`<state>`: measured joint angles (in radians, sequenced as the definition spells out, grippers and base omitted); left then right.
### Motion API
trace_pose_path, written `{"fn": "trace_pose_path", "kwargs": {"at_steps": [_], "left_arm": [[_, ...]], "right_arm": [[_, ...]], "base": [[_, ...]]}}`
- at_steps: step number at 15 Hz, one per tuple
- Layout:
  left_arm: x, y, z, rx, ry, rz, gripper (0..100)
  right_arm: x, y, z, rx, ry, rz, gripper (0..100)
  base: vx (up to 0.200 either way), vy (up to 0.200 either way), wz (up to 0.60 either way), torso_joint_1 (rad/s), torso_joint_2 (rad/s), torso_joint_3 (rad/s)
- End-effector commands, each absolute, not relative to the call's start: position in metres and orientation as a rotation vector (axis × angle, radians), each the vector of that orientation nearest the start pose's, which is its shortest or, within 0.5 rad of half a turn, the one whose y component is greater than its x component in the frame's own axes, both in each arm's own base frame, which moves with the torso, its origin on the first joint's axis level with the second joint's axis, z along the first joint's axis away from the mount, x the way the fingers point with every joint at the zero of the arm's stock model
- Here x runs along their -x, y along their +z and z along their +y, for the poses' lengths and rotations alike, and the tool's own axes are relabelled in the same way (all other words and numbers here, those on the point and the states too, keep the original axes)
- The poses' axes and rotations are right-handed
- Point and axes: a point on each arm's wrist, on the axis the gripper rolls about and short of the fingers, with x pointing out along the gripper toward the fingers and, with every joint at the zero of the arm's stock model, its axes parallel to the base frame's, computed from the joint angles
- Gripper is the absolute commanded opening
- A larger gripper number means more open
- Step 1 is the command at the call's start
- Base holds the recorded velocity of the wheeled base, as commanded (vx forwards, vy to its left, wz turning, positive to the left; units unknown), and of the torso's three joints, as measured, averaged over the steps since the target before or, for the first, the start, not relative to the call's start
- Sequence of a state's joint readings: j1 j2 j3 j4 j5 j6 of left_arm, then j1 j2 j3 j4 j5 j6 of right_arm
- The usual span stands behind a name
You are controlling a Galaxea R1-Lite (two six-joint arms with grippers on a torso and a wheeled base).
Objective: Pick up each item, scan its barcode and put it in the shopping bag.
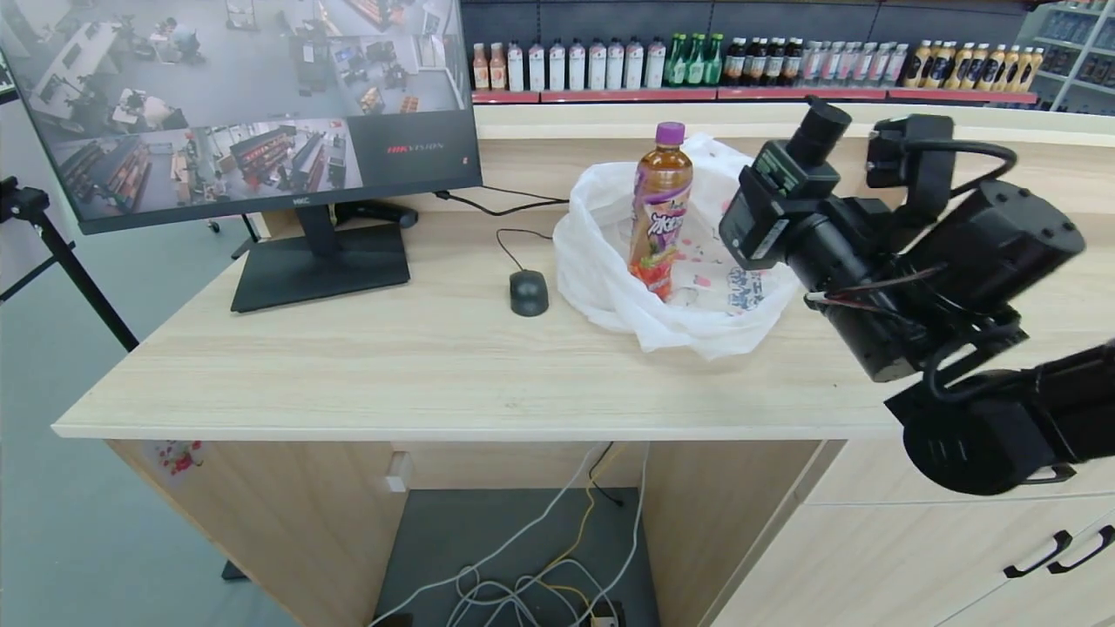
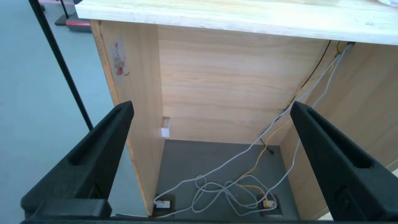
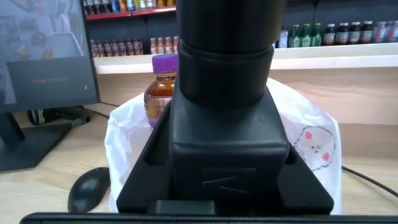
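Bottle (image 1: 660, 209): purple cap, brown drink, purple-pink label; stands upright inside the shopping bag (image 1: 601, 261).
Shopping bag: white plastic with small printed pictures, mouth open and slumped, on the wooden counter (image 1: 392, 366), right of the mouse (image 1: 529, 293).
Head view extras: the full counter layout, with the monitor (image 1: 244, 104) on its stand at the left, then the mouse, then the bag; a shelf of bottles (image 1: 740, 61) along the back wall; the right arm coming in from the right, above the counter and near the bag.
Right wrist view extras: close look at the bag; the bottle's cap and neck show, the rest is hidden behind the black device (image 3: 224, 124); one bag print, a pale round face, is plain here; the mouse sits at the edge.
Left wrist view extras: the space under the counter, its side panel and back panel, with loose cables (image 2: 236, 186) in white and yellow on the floor and a black pole (image 2: 56, 74) off to the side.
Left gripper (image 2: 211, 109): in front of the countertop edge, facing the space under the counter; fingers (image 2: 99, 155) spread wide, nothing between them, touching nothing.
Right gripper (image 1: 836, 248): beside the bag, pointed toward it; a black device sits at its front, a boxy body with a round barrel on top; the gripper is clamped on the device.
Black device vs bag: near the bag's right side in the head view; contact cannot be told.
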<state>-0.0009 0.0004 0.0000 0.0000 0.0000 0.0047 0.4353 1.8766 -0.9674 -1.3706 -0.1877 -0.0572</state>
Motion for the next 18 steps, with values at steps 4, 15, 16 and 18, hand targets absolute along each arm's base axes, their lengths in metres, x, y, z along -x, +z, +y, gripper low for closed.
{"fn": "trace_pose_path", "kwargs": {"at_steps": [4, 15, 16, 18], "left_arm": [[0.023, 0.075, 0.0, -0.005, -0.002, 0.0, 100], [0.023, 0.075, 0.0, -0.005, 0.0, 0.0, 100], [0.023, 0.075, 0.0, -0.005, -0.002, 0.0, 100], [0.023, 0.075, 0.0, -0.005, 0.0, 0.0, 100]], "right_arm": [[-0.371, 0.238, 0.157, -0.054, 0.212, -0.357, 0], [-0.412, 0.203, 0.139, 0.009, 0.121, -0.291, 0], [-0.415, 0.2, 0.138, 0.006, 0.122, -0.287, 0], [-0.424, 0.194, 0.138, 0.007, 0.117, -0.281, 0]], "base": [[0.0, 0.0, 0.0, 0.0, 0.0, 0.0], [0.0, 0.0, 0.0, 0.0, 0.0, 0.0], [0.0, 0.0, 0.0, 0.0, 0.0, 0.0], [0.0, 0.0, 0.0, 0.0, 0.0, 0.0]]}}
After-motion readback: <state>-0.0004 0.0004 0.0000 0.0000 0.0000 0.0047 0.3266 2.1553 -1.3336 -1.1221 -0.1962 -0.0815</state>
